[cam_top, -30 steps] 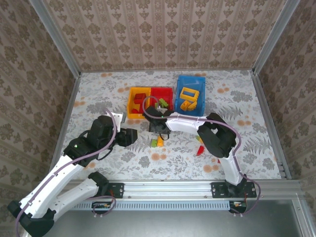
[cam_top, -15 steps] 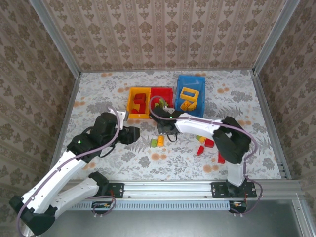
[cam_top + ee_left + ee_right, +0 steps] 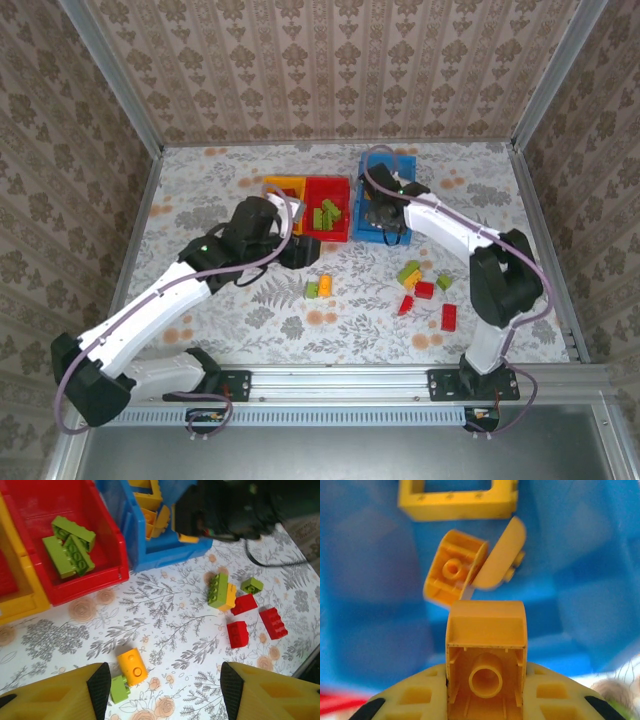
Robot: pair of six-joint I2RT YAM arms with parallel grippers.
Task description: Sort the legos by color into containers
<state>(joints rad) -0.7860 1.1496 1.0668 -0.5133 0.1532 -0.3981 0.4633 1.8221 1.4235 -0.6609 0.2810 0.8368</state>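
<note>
Colour seems to decide each resting place, though by a swapped code: no brick sits in a bin of its own shade. Farthest left, the open orange-yellow plastic bin (image 3: 20,607) shows something red at the frame's edge, too cut off to count. Beside it, the open red plastic bin (image 3: 85,585) holds three lime green studded bricks (image 3: 67,547), piled together. Nearer, the left gripper (image 3: 164,684) hangs over the flower-printed table (image 3: 165,625) with its fingers spread wide and empty. It is likely lining up on a touching pair below, one orange-yellow two-stud brick (image 3: 132,666) and one small lime green brick (image 3: 119,688). Further right, the open blue plastic bin (image 3: 165,555) collects yellows, three in the right wrist view: a hollow yellow square frame (image 3: 455,500), a tipped yellow block (image 3: 454,572) and a rounded yellow piece (image 3: 501,555). Above them the right gripper (image 3: 486,695) clamps a fourth, an orange-yellow hollow-bottomed brick (image 3: 486,630), presumably to drop it in. Rightmost, six lie loose on the table: a long green brick (image 3: 218,588) touching an orange brick (image 3: 230,596), a small green square brick (image 3: 251,584), and three red bricks (image 3: 237,633).
</note>
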